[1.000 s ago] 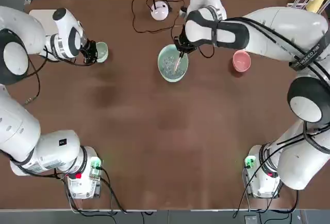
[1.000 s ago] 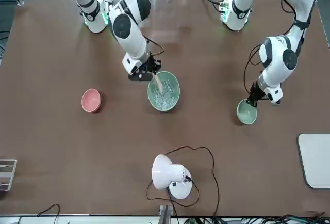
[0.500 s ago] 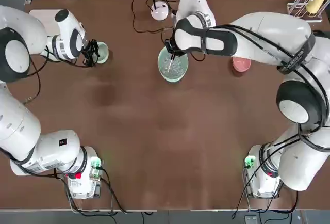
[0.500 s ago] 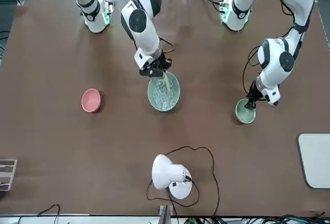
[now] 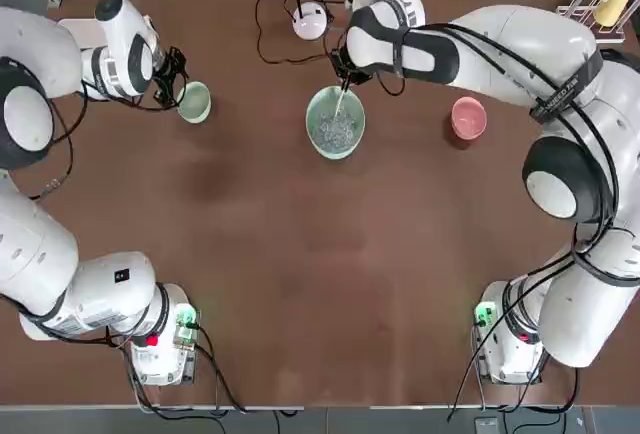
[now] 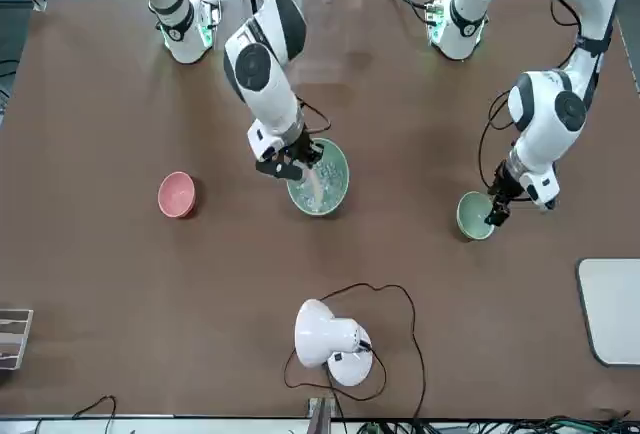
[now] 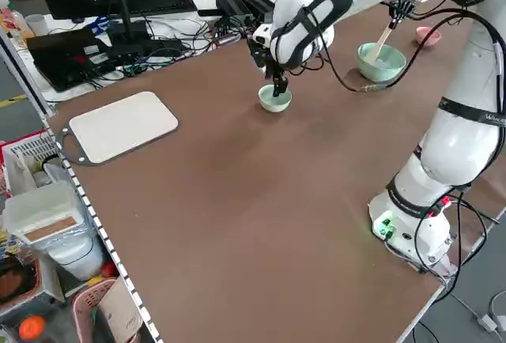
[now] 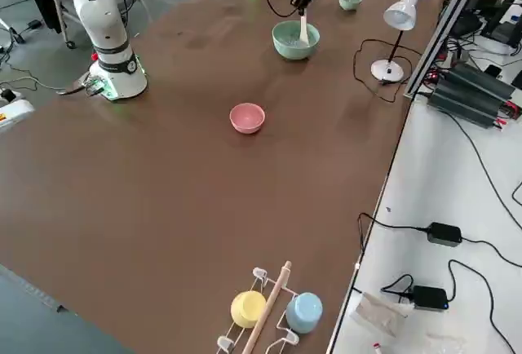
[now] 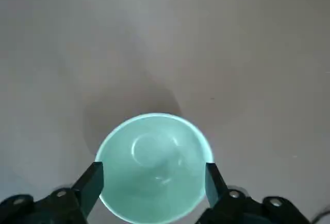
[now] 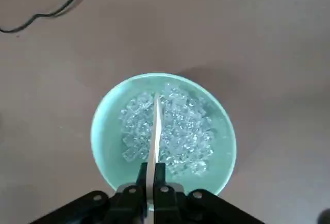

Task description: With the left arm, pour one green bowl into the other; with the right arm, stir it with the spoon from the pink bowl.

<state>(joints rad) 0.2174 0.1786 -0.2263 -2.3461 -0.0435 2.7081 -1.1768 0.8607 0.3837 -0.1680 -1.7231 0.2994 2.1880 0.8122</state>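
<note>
Since a second ago the left gripper (image 9: 152, 182) has let go of the small green bowl (image 5: 194, 102) and lifted: its fingers (image 9: 93, 180) now stand released, one on each side of the rim, above the empty bowl sitting upright on the worktop (image 5: 300, 254). Over the same second the right gripper (image 10: 153, 185) has swung across the large green bowl (image 5: 335, 122) toward its far rim, and its fingers are clenched on the wooden spoon (image 10: 154, 126), whose blade reaches down into the clear crystal-like pieces (image 10: 178, 131) filling that bowl.

Beyond the right fingers, toward the far edge, a white desk lamp (image 6: 330, 339) and its black cable (image 5: 275, 44) lie near the large bowl. The pink bowl (image 5: 467, 117) sits alone, well apart on the right arm's side. A pale board (image 7: 122, 126) lies at the worktop's corner beyond the left fingers. Between both bowls and the arm bases the brown surface stretches wide.
</note>
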